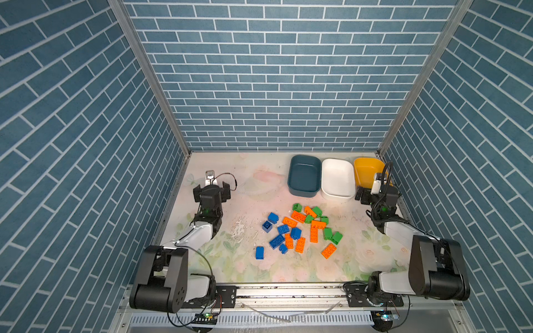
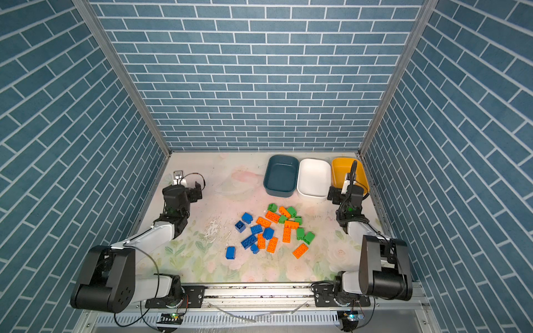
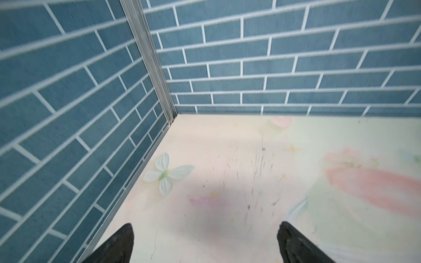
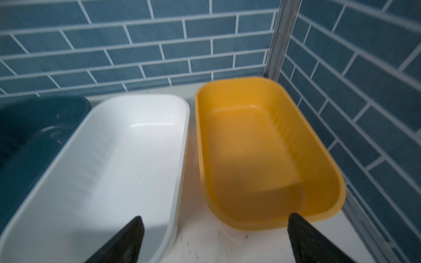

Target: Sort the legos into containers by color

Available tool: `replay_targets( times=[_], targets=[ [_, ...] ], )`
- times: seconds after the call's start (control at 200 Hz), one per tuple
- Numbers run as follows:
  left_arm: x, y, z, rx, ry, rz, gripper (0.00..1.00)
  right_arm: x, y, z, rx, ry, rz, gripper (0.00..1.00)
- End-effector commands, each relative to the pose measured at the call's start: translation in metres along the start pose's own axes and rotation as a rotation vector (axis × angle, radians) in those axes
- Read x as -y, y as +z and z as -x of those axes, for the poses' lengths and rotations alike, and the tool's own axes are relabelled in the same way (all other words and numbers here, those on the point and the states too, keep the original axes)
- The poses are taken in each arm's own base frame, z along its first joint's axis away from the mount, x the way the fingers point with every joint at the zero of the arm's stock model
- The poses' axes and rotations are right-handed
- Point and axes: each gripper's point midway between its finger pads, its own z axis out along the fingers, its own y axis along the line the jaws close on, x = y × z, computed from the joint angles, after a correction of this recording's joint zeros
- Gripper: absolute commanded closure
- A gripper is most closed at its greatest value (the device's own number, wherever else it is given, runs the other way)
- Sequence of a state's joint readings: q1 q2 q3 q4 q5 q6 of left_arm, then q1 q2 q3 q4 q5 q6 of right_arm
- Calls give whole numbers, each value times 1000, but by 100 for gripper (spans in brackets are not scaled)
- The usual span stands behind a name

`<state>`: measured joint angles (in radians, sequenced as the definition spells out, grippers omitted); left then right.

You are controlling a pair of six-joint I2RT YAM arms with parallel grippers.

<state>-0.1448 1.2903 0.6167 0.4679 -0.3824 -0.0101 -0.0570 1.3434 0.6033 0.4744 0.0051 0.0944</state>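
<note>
The legos lie loose in a heap on the flowered mat in both top views: blue ones [image 1: 277,240] on the left, orange ones [image 1: 298,216] in the middle, green ones [image 1: 331,235] on the right. Three empty containers stand in a row at the back right: teal-blue [image 1: 305,176], white [image 1: 338,178] and mustard yellow [image 1: 364,170]. My right gripper [image 4: 214,219] is open and holds nothing, hovering at the near ends of the white tub [image 4: 109,159] and the yellow tub [image 4: 257,154]. My left gripper [image 3: 205,226] is open and empty over bare mat at the back left, far from the bricks.
Blue brick-pattern walls close in the back and both sides, with a metal corner post [image 3: 150,59] near the left gripper. The yellow tub sits tight against the right wall. A metal rail [image 1: 288,291] runs along the table's front edge. A scuffed patch [image 1: 240,227] marks the mat.
</note>
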Motion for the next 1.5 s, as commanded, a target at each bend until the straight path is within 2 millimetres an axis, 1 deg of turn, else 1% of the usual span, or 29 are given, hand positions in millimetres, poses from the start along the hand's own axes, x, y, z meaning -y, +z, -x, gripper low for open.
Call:
replay_targets(
  times=[0.0, 0.055, 0.145, 0.205, 0.215, 0.265, 0.31, 0.35, 0.425, 0.505, 0.59, 0.68, 0.78, 0.845, 0.9, 1.02, 1.11, 1.115, 1.125, 1.135, 1.22, 1.31, 1.395, 1.495],
  targets=[
    [9, -4, 9, -111, -57, 29, 1, -3, -1, 15, -47, 97, 6, 1],
    [27, -1, 18, -145, -90, -11, 1, -4, 6, 19, -92, 146, 2, 1],
    [64, 6, 29, -205, -139, -108, 1, -10, 22, 18, -211, 210, 16, 2],
    [91, 12, 28, -256, -165, -190, 1, -17, 34, 14, -290, 215, 47, 4],
    [96, 12, 28, -265, -171, -205, 1, -21, 37, 13, -306, 216, 70, 5],
    [119, 15, 28, -308, -200, -285, 1, -31, 47, 9, -369, 209, 118, 7],
    [138, 18, 26, -353, -227, -343, 1, -35, 58, 1, -435, 199, 144, 8],
    [155, 20, 23, -394, -242, -399, 1, -36, 66, -4, -490, 201, 142, 8],
    [185, 23, 18, -451, -244, -488, 1, -31, 81, -12, -564, 205, 102, 11],
    [212, 22, 9, -509, -211, -556, 1, -30, 94, -18, -612, 194, 92, 12],
    [236, 21, -5, -571, -186, -597, 1, -26, 105, -29, -685, 171, 69, 15],
    [266, 16, -19, -618, -195, -682, 1, -30, 114, -40, -749, 160, 88, 20],
    [289, 15, -32, -660, -189, -717, 1, -39, 120, -45, -800, 157, 129, 30],
    [301, 19, -39, -677, -193, -731, 1, -46, 122, -48, -813, 148, 142, 37],
    [311, 25, -43, -684, -207, -746, 1, -53, 124, -50, -819, 137, 151, 45],
    [326, 34, -49, -699, -229, -774, 1, -66, 126, -56, -838, 108, 161, 53],
    [333, 38, -51, -705, -226, -789, 1, -79, 125, -55, -834, 74, 173, 58],
    [333, 38, -51, -706, -225, -788, 1, -80, 125, -55, -835, 71, 174, 59],
    [334, 38, -51, -707, -224, -789, 1, -80, 128, -66, -855, 68, 172, 59],
    [333, 39, -51, -707, -224, -789, 1, -82, 128, -69, -861, 63, 173, 59],
    [332, 38, -52, -702, -201, -790, 1, -97, 127, -73, -868, 28, 195, 62],
    [329, 34, -50, -685, -173, -802, 1, -113, 126, -78, -874, -2, 220, 62],
    [320, 30, -53, -679, -144, -786, 1, -129, 125, -83, -882, -13, 239, 62],
    [305, 27, -57, -673, -118, -753, 1, -151, 124, -88, -885, -36, 267, 62]
  ],
)
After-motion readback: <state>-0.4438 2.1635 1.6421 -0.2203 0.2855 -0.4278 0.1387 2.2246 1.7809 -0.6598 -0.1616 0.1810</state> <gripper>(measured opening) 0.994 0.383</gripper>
